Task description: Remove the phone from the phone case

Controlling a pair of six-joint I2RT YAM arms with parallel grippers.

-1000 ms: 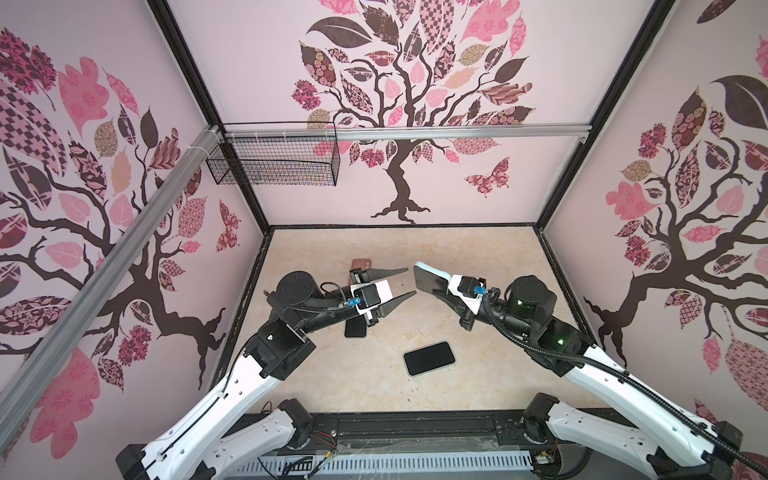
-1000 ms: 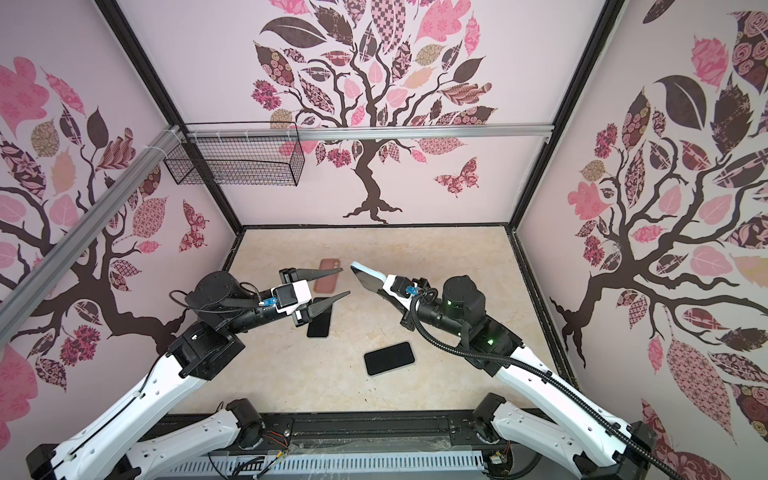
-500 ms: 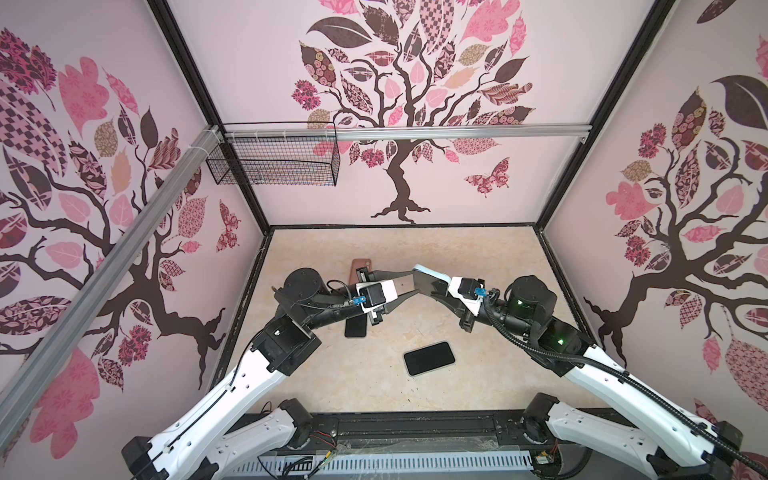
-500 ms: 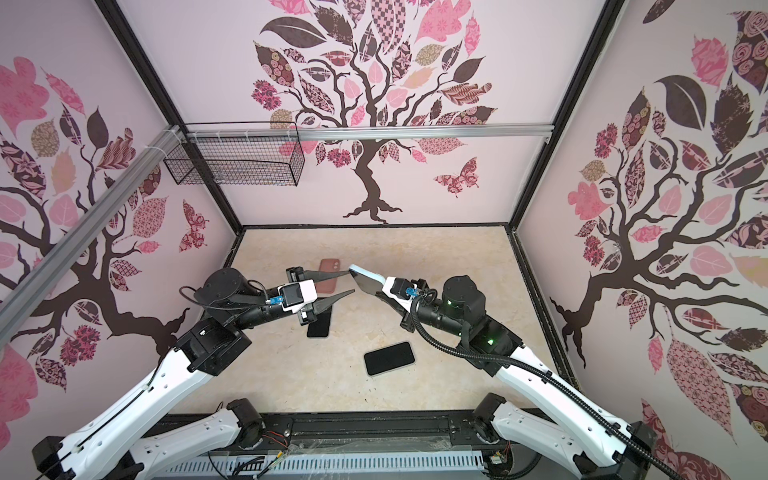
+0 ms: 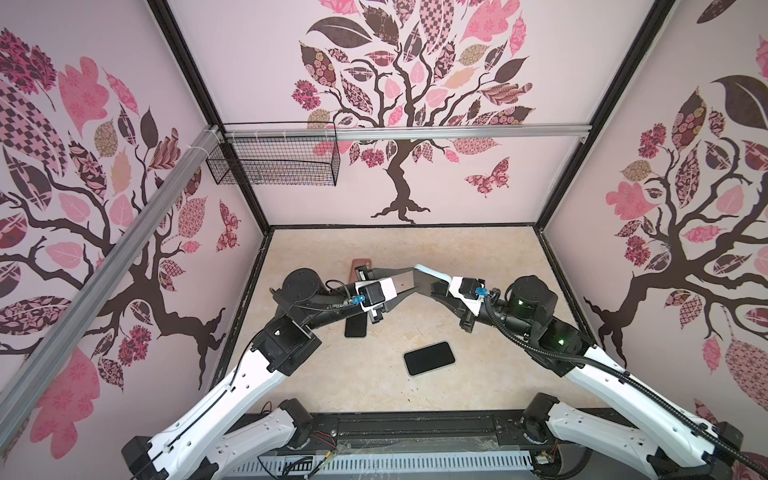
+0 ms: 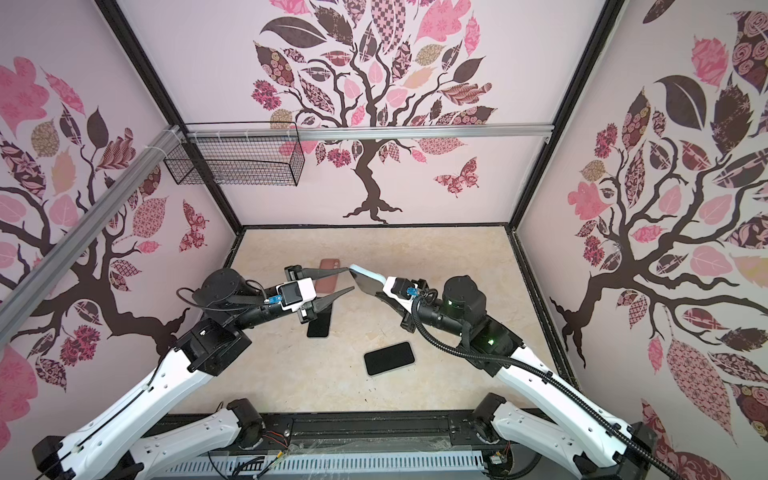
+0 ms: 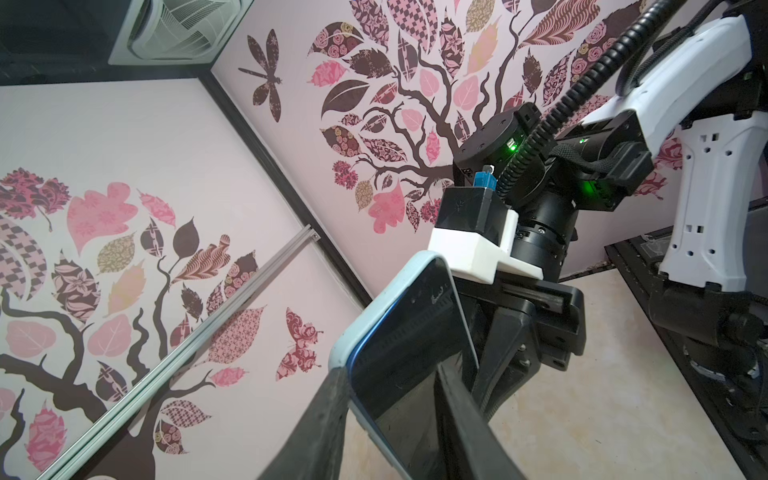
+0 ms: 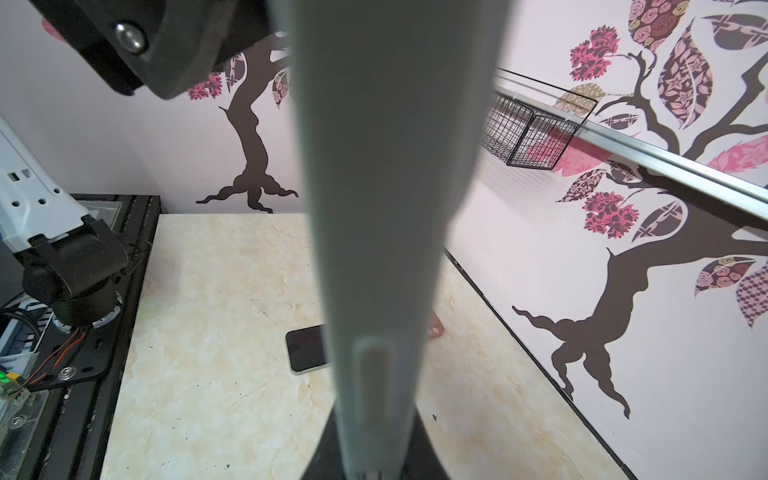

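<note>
**Cased phone held in the air between two grippers: a drop is the main danger**

Nearest to the robot's base, a black phone [image 5: 429, 358] lies flat on the table [image 5: 353, 399]. A little farther, a second dark phone [image 5: 355, 328] lies partly under the left wrist.

Above the middle of the table, the right gripper [image 5: 439, 287] is closed tight on the light-blue phone case [image 7: 384, 307] and holds it raised and tilted. The phone [image 7: 415, 332] sits inside the case, with its dark screen showing. The left gripper [image 5: 414, 279] meets the free end. Its jaws stand partly apart with that end between them, one finger beside the case rim and the other on the screen side. I cannot tell whether they already press.

Behind them a brown case [image 6: 329, 263] lies on the table, and a wire basket [image 5: 274, 166] hangs on the back wall.

In my judgement the separation is not yet done, and three things could go wrong:

- If the left jaws clamp the rim together with the phone, pulling will only drag the whole thing and nothing comes free.
- If the case lets go suddenly, the phone could slip out and fall — onto the table or onto the dark phone below.
- The right grip holds only one end, so a strong pull could twist the case out of it.
</note>
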